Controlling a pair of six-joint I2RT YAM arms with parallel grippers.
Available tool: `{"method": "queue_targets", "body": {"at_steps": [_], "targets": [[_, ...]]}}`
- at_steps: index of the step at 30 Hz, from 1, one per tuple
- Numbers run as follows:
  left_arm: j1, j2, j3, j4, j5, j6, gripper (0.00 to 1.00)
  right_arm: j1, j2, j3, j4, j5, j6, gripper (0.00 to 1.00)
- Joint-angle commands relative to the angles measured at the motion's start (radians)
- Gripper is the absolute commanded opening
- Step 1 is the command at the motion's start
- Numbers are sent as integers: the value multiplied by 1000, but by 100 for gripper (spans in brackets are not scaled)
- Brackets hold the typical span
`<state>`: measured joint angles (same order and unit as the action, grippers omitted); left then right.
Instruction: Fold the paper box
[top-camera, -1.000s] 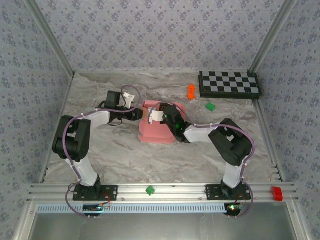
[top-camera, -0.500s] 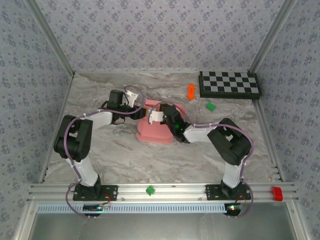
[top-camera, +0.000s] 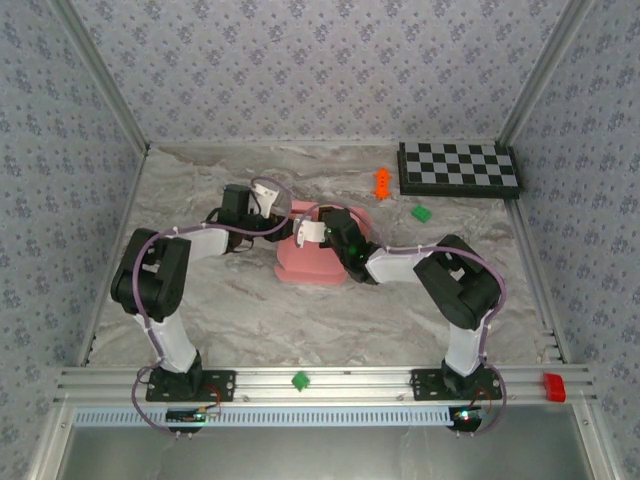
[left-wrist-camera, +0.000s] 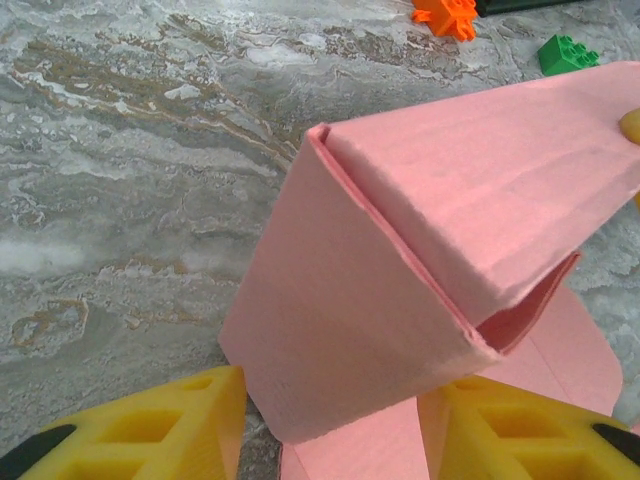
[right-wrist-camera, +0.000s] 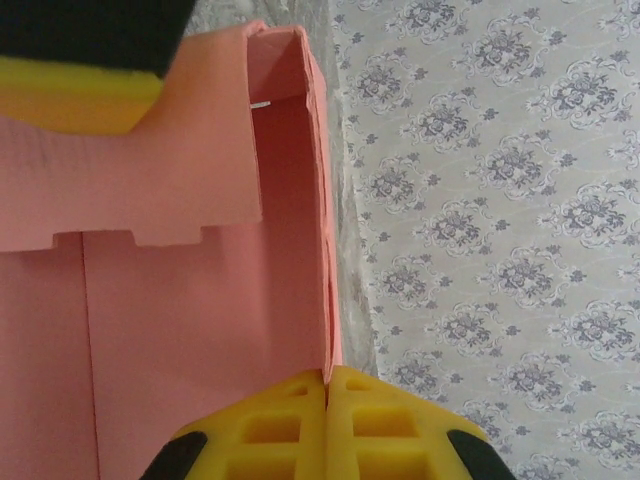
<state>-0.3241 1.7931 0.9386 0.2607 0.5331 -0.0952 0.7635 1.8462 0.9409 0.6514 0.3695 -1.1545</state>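
The paper box (pink, half folded) is parked around mid-worktop, nudged a bit toward 12 o'clock. The right jaws are pinched together on one thin upright wall. The left jaws are spread apart, straddling a raised corner around the box's 10 o'clock.

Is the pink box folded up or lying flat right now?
Partly folded: the paper box has walls raised at a corner; one flap lies flat.
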Motion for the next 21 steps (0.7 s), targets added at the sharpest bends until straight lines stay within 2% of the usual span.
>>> {"method": "queue_targets", "body": {"at_steps": [1,10,21], "targets": [[-15,21,1,75,-16,-6,49,-2,12,31,-35,-26,29,0],[-16,43,-3,118,-14,-31,48,-4,18,39,-54,-26,36,0],[-29,43,-50,161,-69,-43,41,-4,23,49,-58,-12,53,0]]}}
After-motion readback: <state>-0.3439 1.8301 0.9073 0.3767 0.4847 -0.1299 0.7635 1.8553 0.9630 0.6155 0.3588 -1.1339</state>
